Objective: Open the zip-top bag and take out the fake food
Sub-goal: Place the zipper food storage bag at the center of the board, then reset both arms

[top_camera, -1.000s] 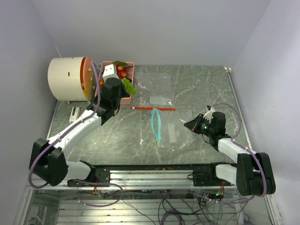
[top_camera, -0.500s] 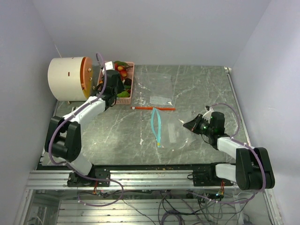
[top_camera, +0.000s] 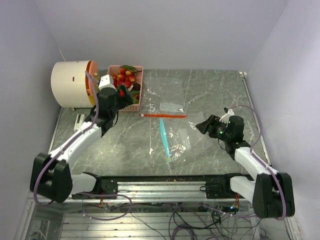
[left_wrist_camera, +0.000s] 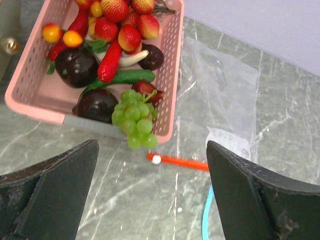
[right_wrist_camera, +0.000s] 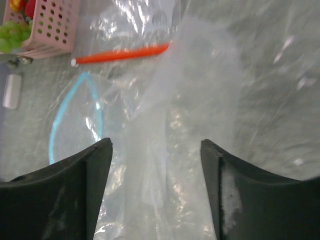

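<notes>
The zip-top bag [top_camera: 181,136] is clear with a blue zip strip [top_camera: 164,139]. It lies flat on the grey marble table between my arms. My right gripper [top_camera: 203,125] hovers at its right end. Its fingers stand open with the crumpled plastic [right_wrist_camera: 165,125] under and between them, gripped by neither. The fake food [top_camera: 125,79] fills the pink basket [top_camera: 139,87] at the back left: strawberries, dark purple pieces and red peppers. A bunch of green grapes [left_wrist_camera: 134,117] hangs over the near rim. My left gripper [top_camera: 121,95] is open and empty, just short of the basket [left_wrist_camera: 172,60].
A second clear bag [top_camera: 171,106] with an orange zip strip [top_camera: 164,115] lies behind the blue-zipped one. A cream drum with an orange face [top_camera: 72,84] stands left of the basket. A small white piece [top_camera: 80,121] lies near the left table edge.
My left gripper carried the green grapes over the basket, opened, let them go and drew back. My right gripper opened and released the bag, whose blue mouth loop has fallen flat.
</notes>
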